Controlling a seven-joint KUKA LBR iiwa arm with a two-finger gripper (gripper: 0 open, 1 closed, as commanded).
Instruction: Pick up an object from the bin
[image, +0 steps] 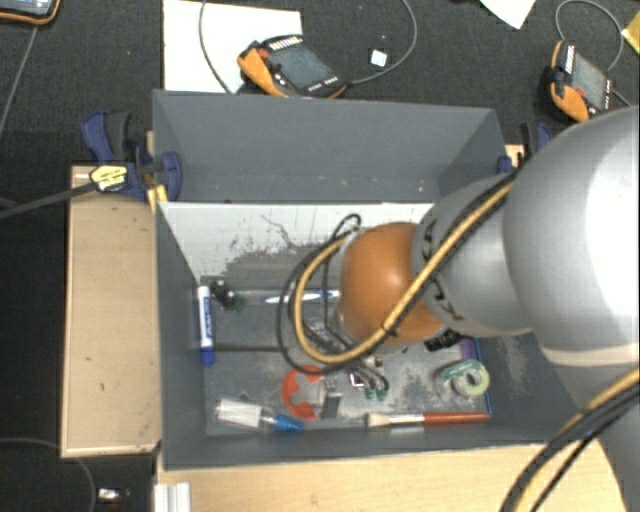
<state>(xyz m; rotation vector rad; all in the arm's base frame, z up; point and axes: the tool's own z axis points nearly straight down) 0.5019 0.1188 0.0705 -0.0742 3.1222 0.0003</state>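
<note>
My gripper (362, 379) reaches down in the middle of the bin, mostly hidden under the arm's orange cover. Just left of it and below lies a red-orange ring-shaped thing (298, 391) with a small dark piece (329, 403) beside it. To the right of the gripper a green and white tape roll (463, 379) lies flat. Along the bin's front wall rests a red-handled brush (430, 420).
A blue marker (205, 326) lies along the left wall, with a small dark green thing (229, 298) just right of its upper end. A white tube with a blue cap (252, 415) sits at the front left. A purple thing (467, 350) peeks out by the arm. Cables loop around the cover.
</note>
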